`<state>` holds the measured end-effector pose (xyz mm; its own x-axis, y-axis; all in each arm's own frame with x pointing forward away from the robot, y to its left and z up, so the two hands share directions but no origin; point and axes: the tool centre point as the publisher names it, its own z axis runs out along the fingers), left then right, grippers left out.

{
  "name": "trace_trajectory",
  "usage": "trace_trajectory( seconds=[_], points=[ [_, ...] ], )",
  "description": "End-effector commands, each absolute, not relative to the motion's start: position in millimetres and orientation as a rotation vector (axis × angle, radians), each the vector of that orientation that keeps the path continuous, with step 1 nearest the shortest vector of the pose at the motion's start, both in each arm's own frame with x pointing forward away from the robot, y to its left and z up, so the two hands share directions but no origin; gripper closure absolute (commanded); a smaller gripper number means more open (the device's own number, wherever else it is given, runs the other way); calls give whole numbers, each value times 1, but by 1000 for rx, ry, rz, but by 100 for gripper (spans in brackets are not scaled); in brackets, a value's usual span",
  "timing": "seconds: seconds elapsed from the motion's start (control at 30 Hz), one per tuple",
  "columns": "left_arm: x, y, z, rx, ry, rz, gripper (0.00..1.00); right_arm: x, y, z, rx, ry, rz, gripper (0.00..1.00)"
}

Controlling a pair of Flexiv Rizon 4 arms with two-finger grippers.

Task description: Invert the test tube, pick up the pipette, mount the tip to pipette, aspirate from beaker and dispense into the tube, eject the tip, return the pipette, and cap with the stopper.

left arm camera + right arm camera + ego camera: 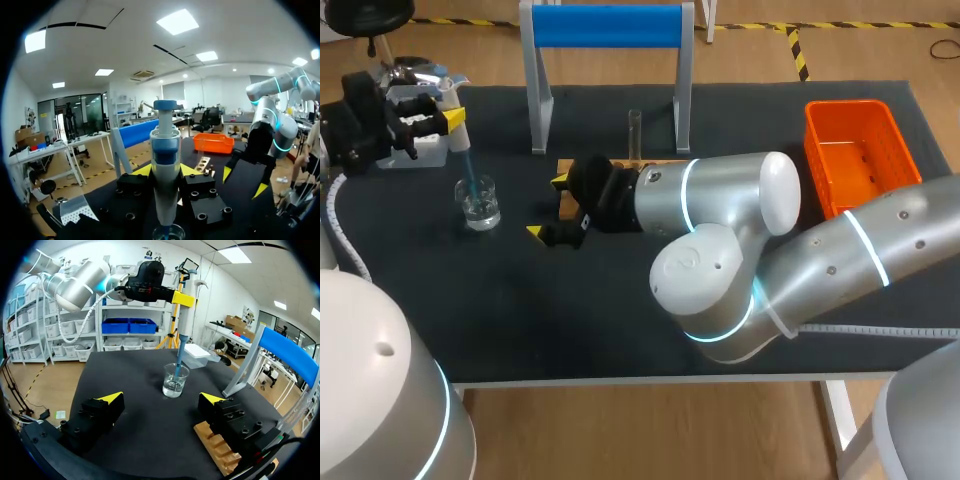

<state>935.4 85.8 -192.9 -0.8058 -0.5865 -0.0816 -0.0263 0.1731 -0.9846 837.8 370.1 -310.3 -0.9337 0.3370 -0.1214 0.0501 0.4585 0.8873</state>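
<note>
The left gripper [165, 172] has its 2 fingers clamped on the pipette [165, 150], which hangs upright over the beaker [479, 201] with the blue tip [468, 172] down inside it. From where I stand I can't quite tell whether the tip's end sits below the water line. That's the first worry: if it rides too high, it looks likely to draw air and come up short.

The beaker is light, clear and free-standing on the dark mat [620, 330]. The tip goes in close to 1 side of the rim, so a lift that isn't straight up could catch the glass wall, drag or tip the beaker, or knock the tip loose from the pipette.

The test tube [634, 135] stands upright in the wooden rack [216, 442], well apart from the beaker. The right gripper [548, 208] hovers wide open and empty just beside the rack, between beaker and tube. I'd judge that the main hazard: a loaded pipette carried across has to clear those fingers and the fat wrist behind them. A brush there could shake drops onto the mat or shove the rack.

The tube's mouth is narrow, so a small sideways error at dispensing would put liquid down the outside.
</note>
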Motion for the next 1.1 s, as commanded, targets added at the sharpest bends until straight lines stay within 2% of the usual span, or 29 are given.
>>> trace_trajectory(
  seconds=[0.03, 0.6, 1.1],
  points=[
    [936, 85, -193, -575, 2008, -1671, 100, 839, 368, -310, 329, 2434, 1470, 0],
    [935, 84, -193, -576, 2013, -1674, 100, 839, 368, -310, 329, 2434, 1470, 0],
    [935, 84, -193, -576, 2013, -1674, 100, 835, 354, -270, 91, 2501, 1617, 0]
  ],
)
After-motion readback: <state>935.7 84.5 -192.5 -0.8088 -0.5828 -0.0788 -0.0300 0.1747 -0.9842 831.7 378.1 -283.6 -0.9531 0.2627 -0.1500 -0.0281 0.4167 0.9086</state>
